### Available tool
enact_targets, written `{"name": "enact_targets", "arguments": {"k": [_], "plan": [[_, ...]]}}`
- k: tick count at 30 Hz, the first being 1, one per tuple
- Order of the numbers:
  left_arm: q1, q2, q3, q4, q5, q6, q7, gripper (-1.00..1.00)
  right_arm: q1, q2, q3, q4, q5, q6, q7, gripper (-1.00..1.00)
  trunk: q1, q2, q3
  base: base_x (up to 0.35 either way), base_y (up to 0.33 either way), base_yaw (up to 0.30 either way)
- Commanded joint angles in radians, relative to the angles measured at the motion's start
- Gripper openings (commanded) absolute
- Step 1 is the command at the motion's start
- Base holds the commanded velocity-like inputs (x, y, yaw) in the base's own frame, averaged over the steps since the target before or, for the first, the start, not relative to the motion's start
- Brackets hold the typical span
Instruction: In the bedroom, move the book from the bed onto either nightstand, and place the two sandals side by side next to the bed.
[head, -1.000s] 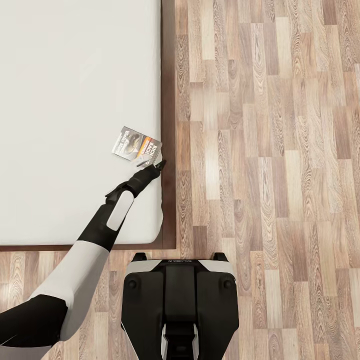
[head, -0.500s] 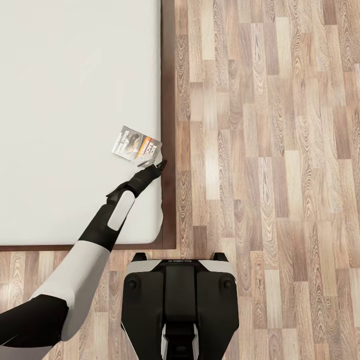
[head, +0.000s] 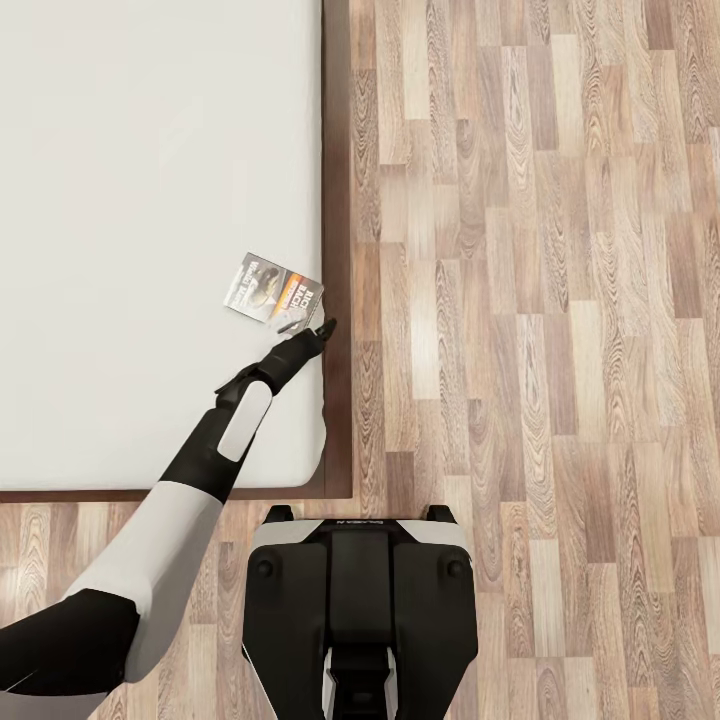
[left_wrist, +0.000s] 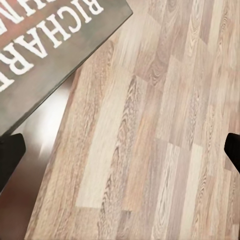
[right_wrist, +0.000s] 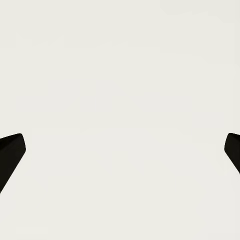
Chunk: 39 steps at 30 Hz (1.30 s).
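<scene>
The bed takes up the left of the head view, its white mattress bordered on the right and near sides by a dark wooden frame. The book lies flat on the mattress close to its right edge, near the bed's near-right corner, tilted so one corner points toward the frame. That spot at the edge probably makes it reachable from where the robot base stands on the wood floor, just off the bed's near corner.

The left arm stretches diagonally from the near left across the mattress corner, and the left end effector sits just at the book's near-right corner. In the left wrist view its two dark fingertips stand well apart at the picture's edges, with nothing between them; the book's cover, with large white letters, is close by, and floor planks show beyond. Spread fingers beside the overhanging-looking corner suggest a grasp being lined up, not yet made.

The right end effector also has its fingertips wide apart, facing a plain pale surface, holding nothing.
</scene>
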Motion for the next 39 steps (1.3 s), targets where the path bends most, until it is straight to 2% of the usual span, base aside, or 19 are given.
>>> {"name": "enact_targets", "arguments": {"k": [1, 30, 39], "plan": [[0.000, 0.000, 0.001, 0.000, 0.008, 0.005, -0.001, 1.00, 0.000, 0.000, 0.008, 0.001, -0.010, -0.004, 0.004, 1.00, 0.001, -0.002, -0.001, 0.000, 0.000, 0.000], [0.004, 0.007, -0.003, -0.014, 0.009, 0.006, -0.007, 1.00, 0.000, 0.001, 0.008, 0.000, -0.010, -0.004, 0.004, 1.00, 0.001, -0.002, -0.001, 0.000, 0.000, 0.000], [0.012, 0.010, -0.006, -0.065, 0.009, 0.008, -0.008, 1.00, 0.000, 0.001, 0.008, -0.001, -0.010, -0.004, 0.004, 1.00, 0.001, -0.002, -0.001, 0.000, 0.000, 0.000]]}}
